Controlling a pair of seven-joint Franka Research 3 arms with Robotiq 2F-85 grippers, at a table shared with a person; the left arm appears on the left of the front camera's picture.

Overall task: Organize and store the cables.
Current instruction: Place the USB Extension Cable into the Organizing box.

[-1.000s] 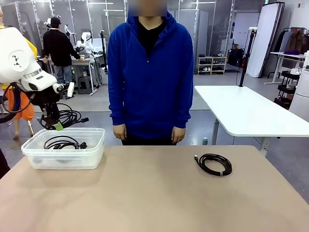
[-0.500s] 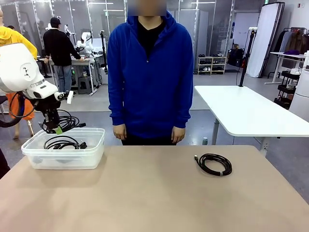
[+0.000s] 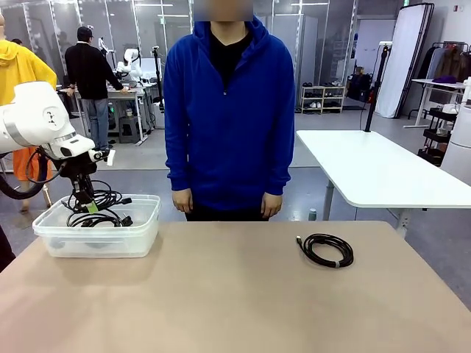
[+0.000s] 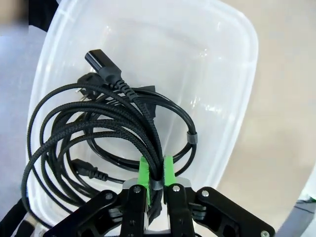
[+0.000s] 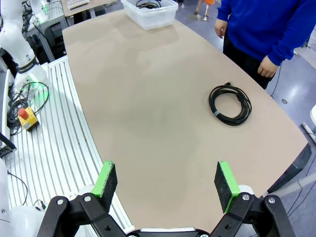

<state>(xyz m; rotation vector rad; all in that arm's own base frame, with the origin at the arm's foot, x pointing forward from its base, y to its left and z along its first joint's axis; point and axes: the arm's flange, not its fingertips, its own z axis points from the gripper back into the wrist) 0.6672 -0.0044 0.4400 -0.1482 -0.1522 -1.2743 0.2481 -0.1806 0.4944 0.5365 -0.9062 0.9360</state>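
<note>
Left pincer (image 4: 156,171) pinches a cable coil (image 4: 140,123) over the clear bin (image 4: 237,98), its plug end (image 4: 102,68) pointing away.

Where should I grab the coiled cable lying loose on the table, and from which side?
Take the coiled cable from straight above with the open right pincer, one finger inside the ring, one outside, across the near rim. It lies flat on the table, so the bundled strands offer no side hold.
</note>
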